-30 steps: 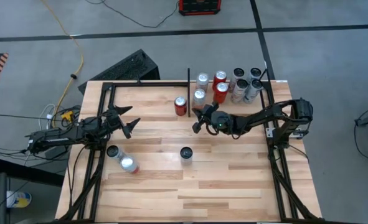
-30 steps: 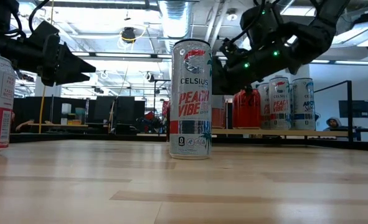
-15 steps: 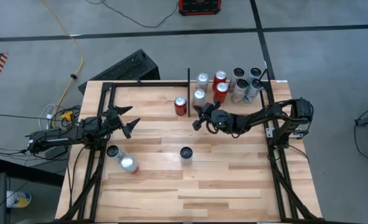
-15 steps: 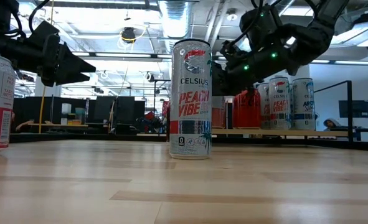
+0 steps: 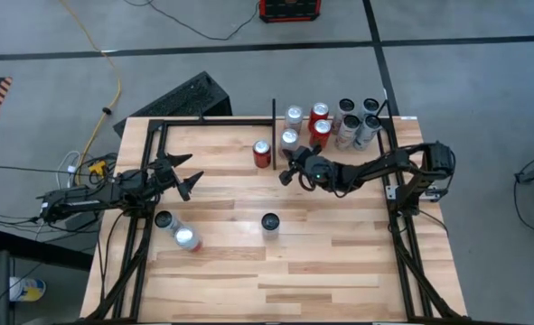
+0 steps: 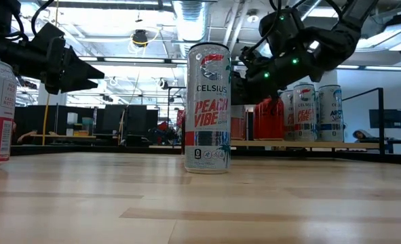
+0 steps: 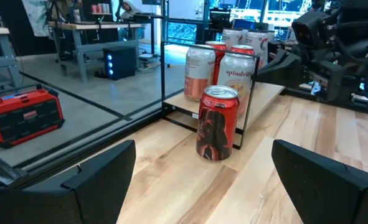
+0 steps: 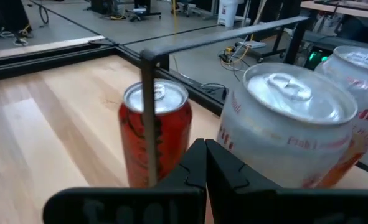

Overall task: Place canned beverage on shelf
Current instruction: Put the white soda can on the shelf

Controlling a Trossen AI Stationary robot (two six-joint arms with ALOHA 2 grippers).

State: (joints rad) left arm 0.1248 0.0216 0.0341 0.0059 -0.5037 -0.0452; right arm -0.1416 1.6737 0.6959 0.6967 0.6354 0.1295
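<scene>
From above, the right gripper (image 5: 287, 170) is hovering just beside the red can (image 5: 263, 153), which is standing on the desk (image 5: 339, 262) right by the short divider bar (image 5: 274, 135) of the shelf (image 5: 398, 126), where a cluster of cans (image 5: 334, 125) is already sitting. The left gripper (image 5: 187, 181) is waiting well away from the red can, with its fingers spread wide and gripping nothing, near two cans (image 5: 176, 230) on its side of the desk; another can (image 5: 269, 222) is standing alone, well apart from the red can. At desk level, that lone Celsius can (image 6: 208, 108) is filling the foreground upright, with the right gripper (image 6: 244, 71) hanging above the desk behind it. Through the left wrist camera, the red can (image 7: 218, 122) is standing upright against the divider bar. Through the right wrist camera, the right arm's fingers (image 8: 199, 165) are pressed together, empty, close in front of the red can (image 8: 155, 134) and a silver can (image 8: 286, 127).
</scene>
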